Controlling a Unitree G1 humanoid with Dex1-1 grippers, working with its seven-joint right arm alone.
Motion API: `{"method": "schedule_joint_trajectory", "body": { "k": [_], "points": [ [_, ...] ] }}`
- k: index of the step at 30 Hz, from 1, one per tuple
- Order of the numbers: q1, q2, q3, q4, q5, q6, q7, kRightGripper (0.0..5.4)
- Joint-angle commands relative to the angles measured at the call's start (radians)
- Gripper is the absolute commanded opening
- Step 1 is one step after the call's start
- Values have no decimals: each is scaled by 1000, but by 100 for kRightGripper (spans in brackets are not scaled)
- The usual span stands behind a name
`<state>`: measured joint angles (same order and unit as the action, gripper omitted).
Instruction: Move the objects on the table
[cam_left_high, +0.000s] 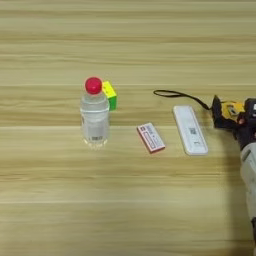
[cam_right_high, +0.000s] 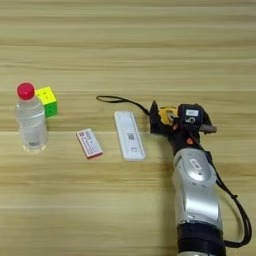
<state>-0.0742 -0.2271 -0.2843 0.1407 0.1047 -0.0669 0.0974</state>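
The yellow-black tape measure (cam_right_high: 166, 114) lies at the right of the table (cam_right_high: 128, 45), its black strap (cam_right_high: 122, 100) trailing left. My right gripper (cam_right_high: 171, 123) is at it, one black finger on either side of the yellow body, not shut on it; the silver forearm (cam_right_high: 196, 190) comes up from the bottom edge. Just left of it lies the long white remote-like bar (cam_right_high: 129, 135). Further left is the small flat red-and-white pack (cam_right_high: 89, 143). The clear red-capped bottle (cam_left_high: 94, 117) stands upright at the left, with the multicoloured puzzle cube (cam_left_high: 110, 95) behind it.
A black cable (cam_right_high: 235, 205) runs down along the right side of the forearm. The things lie in a loose row across the middle of the table, with bare wood in front of and behind that row.
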Motion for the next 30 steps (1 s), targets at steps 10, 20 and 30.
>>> {"method": "schedule_joint_trajectory", "body": {
  "k": [10,20,30],
  "points": [
    [201,57,109,-413,-26,101,-2,539],
    [343,96,190,-513,-59,143,4,539],
    [362,118,247,-479,-73,144,12,539]
  ]
}}
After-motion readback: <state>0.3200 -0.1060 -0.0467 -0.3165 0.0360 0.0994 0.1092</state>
